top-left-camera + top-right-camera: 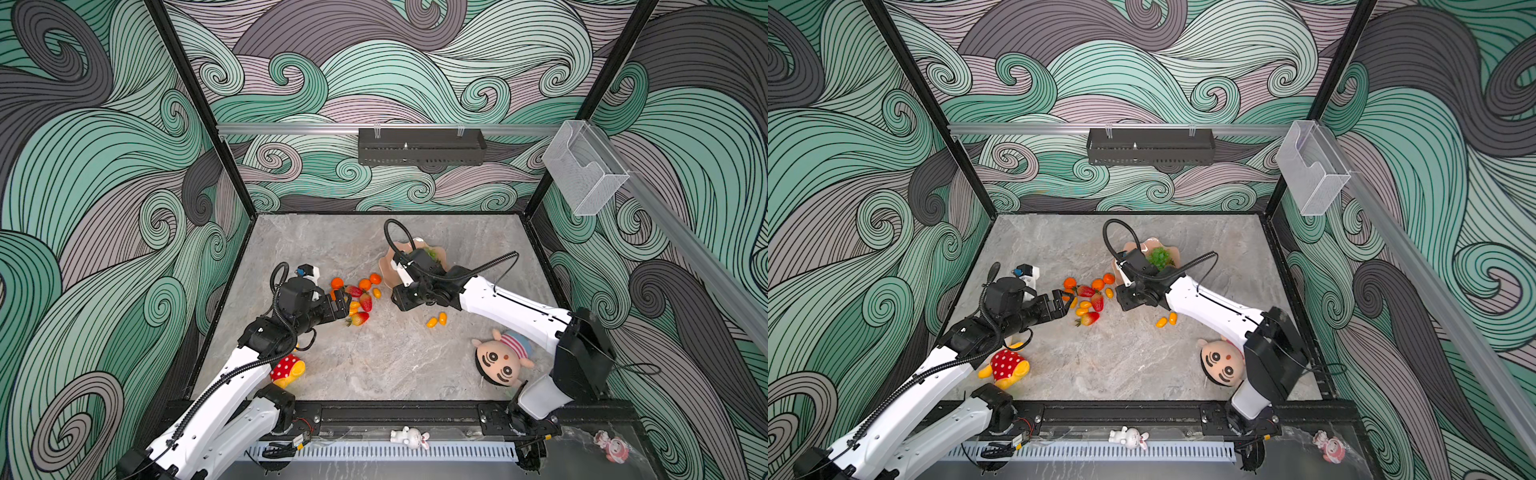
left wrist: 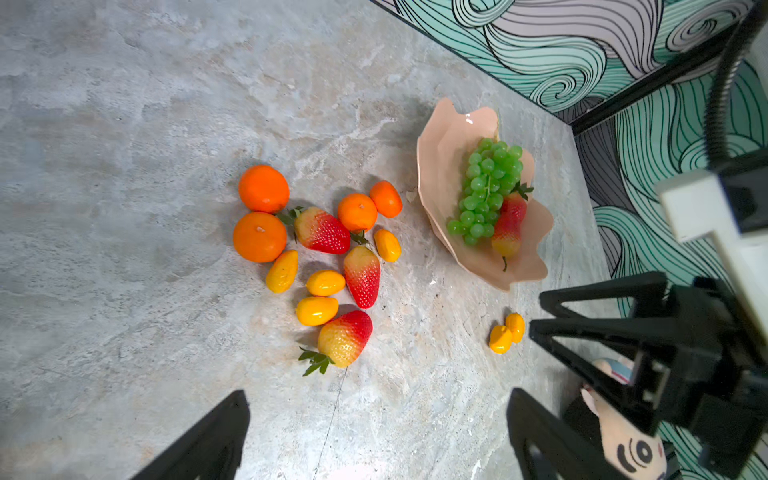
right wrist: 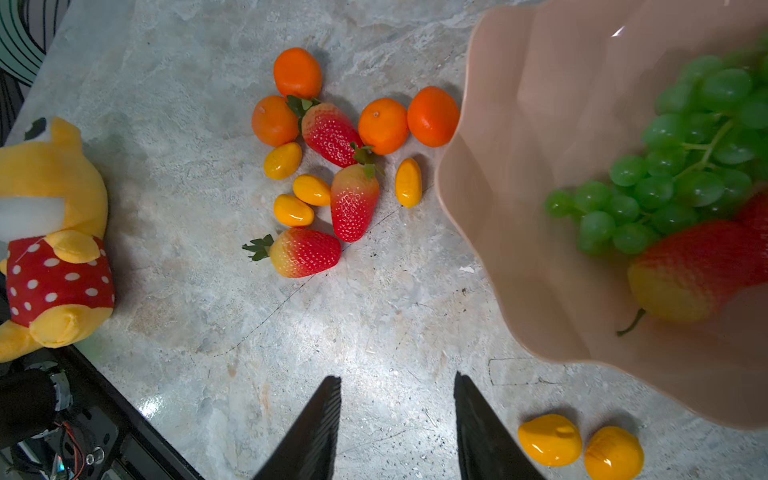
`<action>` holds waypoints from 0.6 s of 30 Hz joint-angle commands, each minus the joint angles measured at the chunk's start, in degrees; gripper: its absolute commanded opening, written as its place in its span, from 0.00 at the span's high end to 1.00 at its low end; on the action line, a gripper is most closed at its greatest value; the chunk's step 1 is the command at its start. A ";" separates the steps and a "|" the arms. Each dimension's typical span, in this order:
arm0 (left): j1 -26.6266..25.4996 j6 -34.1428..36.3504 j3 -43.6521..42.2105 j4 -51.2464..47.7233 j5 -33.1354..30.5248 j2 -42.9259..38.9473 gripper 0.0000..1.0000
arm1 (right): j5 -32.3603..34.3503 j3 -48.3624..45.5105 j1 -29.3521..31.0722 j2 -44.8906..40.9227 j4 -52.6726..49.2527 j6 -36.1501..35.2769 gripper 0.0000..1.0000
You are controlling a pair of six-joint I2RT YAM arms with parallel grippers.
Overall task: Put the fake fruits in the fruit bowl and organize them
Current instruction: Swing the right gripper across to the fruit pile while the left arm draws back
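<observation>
Left gripper spread wide, empty. Nearest strawberry lies just ahead of its fingertips, close beside a kumquat; likely best to straddle the berry crosswise, clear of that neighbour. Right gripper partly open, empty. Fruit bowl sits just beside it, grape bunch inside.

Your left arm and right arm wear white shells, black joints, ribbed black cable and black triangular jaws.

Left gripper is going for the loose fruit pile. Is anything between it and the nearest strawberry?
Nothing visible. The left gripper is open, and in the left wrist view only bare table lies between it and the nearest strawberry.
</observation>
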 commanded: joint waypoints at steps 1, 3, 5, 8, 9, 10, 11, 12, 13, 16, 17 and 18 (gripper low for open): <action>3.84 -1.05 0.93 -1.60 3.59 -1.65 0.01 | 1.36 3.73 3.19 4.09 -1.48 0.70 0.56; 6.57 -2.29 0.04 -1.87 4.83 -2.31 0.01 | 1.04 6.08 5.37 7.29 -1.55 -0.64 0.55; 9.20 -3.91 -1.03 -1.65 6.29 -3.18 0.02 | 1.14 8.77 7.50 10.51 -1.98 -3.33 0.55; 13.31 -6.48 -2.53 -1.88 8.13 -4.80 0.01 | -0.37 13.94 9.50 15.19 -3.79 -7.97 0.55; 14.83 -7.31 -3.00 -2.21 8.35 -5.42 0.01 | -0.93 15.76 10.20 16.74 -4.59 -9.74 0.56; 16.54 -8.15 -3.42 -2.59 8.50 -6.07 0.01 | -1.28 17.61 10.71 18.35 -5.54 -11.46 0.56; 18.09 -8.89 -3.73 -2.97 8.72 -6.58 0.01 | -1.48 19.56 11.44 19.97 -6.62 -13.20 0.56; 19.94 -9.67 -3.99 -3.40 9.24 -6.97 0.01 | -1.28 21.27 11.97 21.39 -7.76 -14.64 0.56; 21.82 -10.59 -4.05 -4.19 9.61 -7.21 0.02 | -0.68 23.30 12.54 23.04 -9.19 -16.02 0.57; 26.41 -12.73 -3.49 -7.69 9.56 -7.07 0.02 | 2.77 28.21 13.97 27.25 -12.46 -18.43 0.57; 27.68 -13.02 -3.32 -8.85 9.19 -6.94 0.02 | 3.33 29.47 14.09 28.23 -13.12 -18.86 0.57; 29.11 -13.25 -3.16 -9.75 9.15 -6.85 0.02 | 3.78 30.79 14.18 29.32 -13.80 -19.24 0.58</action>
